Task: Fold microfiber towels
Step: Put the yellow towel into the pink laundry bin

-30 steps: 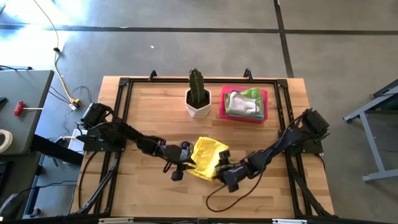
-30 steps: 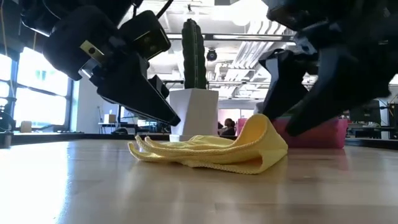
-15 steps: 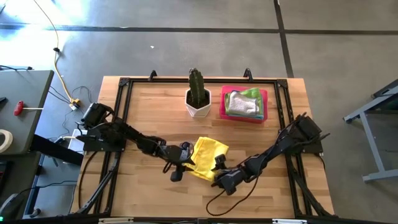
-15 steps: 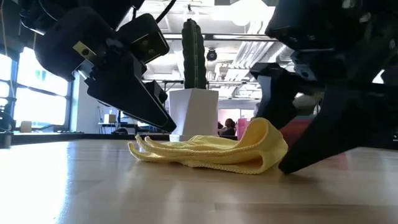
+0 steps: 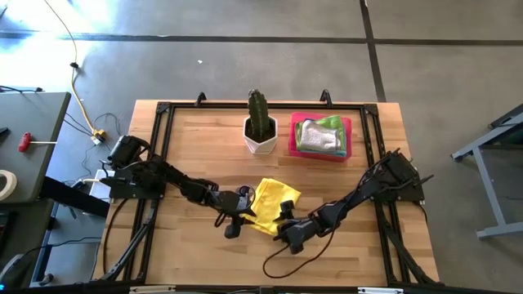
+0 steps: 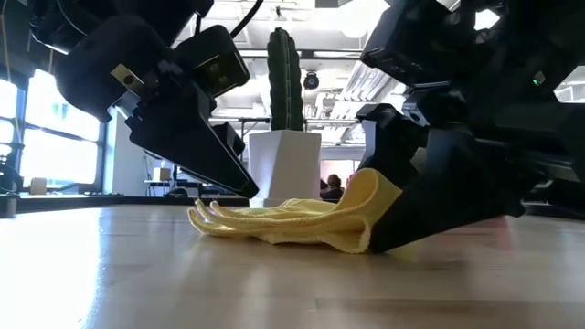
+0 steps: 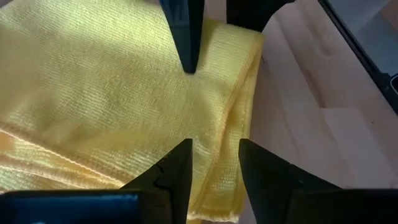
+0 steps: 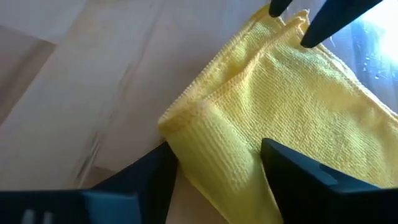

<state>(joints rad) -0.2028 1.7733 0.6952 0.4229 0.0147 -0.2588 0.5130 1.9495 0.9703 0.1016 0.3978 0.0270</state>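
Observation:
A yellow microfiber towel (image 5: pixel 276 196) lies folded on the wooden table, its several edges on the left and a raised fold (image 6: pixel 370 196) on the right in the low view. My left gripper (image 7: pixel 214 152) is open, slanting down over the towel's left edge (image 7: pixel 239 106). My right gripper (image 8: pixel 214 155) is open and low at the table, its fingers on either side of the towel's folded near-right corner (image 8: pixel 199 134). More folded towels, grey and green (image 5: pixel 320 135), lie on the pink tray. My left gripper hovers with one finger (image 7: pixel 177 165) over the towel and the other (image 7: pixel 258 165) just past its edge; I cannot tell whether either touches. My right gripper has the towel's folded corner (image 8: pixel 217 162) between its open fingers, and the cloth reaches both inner sides. The fingers slant down from the near right, one fingertip (image 6: pixel 375 245) at table level. The towel rests on the table.
A cactus in a white pot (image 5: pixel 261 131) stands at the far middle, the pink tray (image 5: pixel 294 147) to its right. A black frame (image 5: pixel 159 147) borders the tabletop. Bare wood lies to the near left.
My right gripper has sunk toward the table and moved left toward the towel's raised fold; its fingers now stand low beside that fold. The towel has stayed where it was.

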